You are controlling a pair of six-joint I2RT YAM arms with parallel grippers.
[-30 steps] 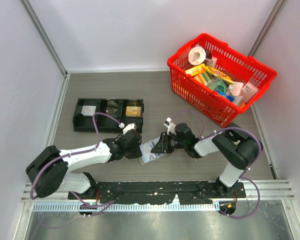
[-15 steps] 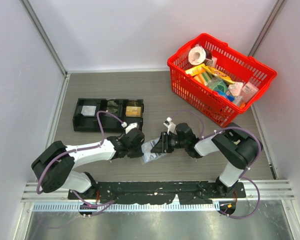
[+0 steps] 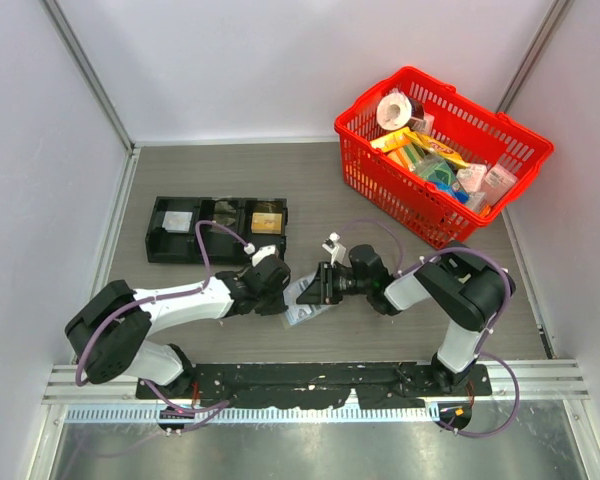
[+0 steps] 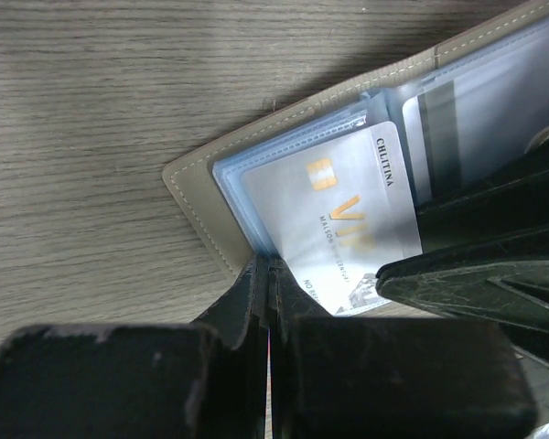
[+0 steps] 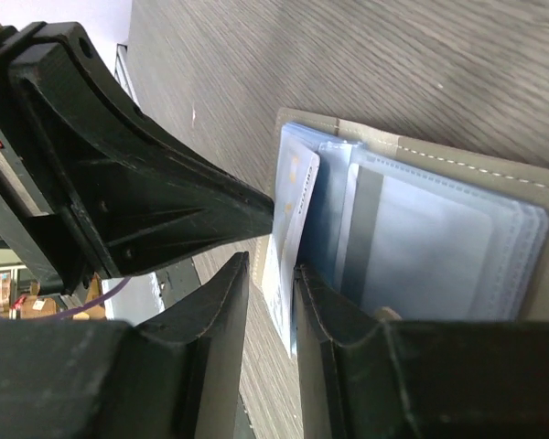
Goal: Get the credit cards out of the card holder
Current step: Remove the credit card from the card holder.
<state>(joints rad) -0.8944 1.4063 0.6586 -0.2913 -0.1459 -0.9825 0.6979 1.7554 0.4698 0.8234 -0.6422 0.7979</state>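
Grey wood-grain table carries the holder, which lies open near the arm bases with both hands meeting over it. Its cover is soft tan-grey with pale stitching along a rounded corner. Inside it are glossy clear and pale blue plastic sleeves, stacked like pages.

A thin, stiff, whitish card with gold lettering sticks partway out of the sleeves.

The left hand has its black fingers pressed together on the holder's lower edge, a little way from the corner of the cover.

The right hand comes in from the opposite side. Its fingers stand narrow, with the card's free edge in the slim gap between them. Whether they truly pinch it cannot be told.

Farther back on the left sits a long black tray with three compartments, well apart from the holder.

A red plastic mesh basket full of packets stands at the far right.
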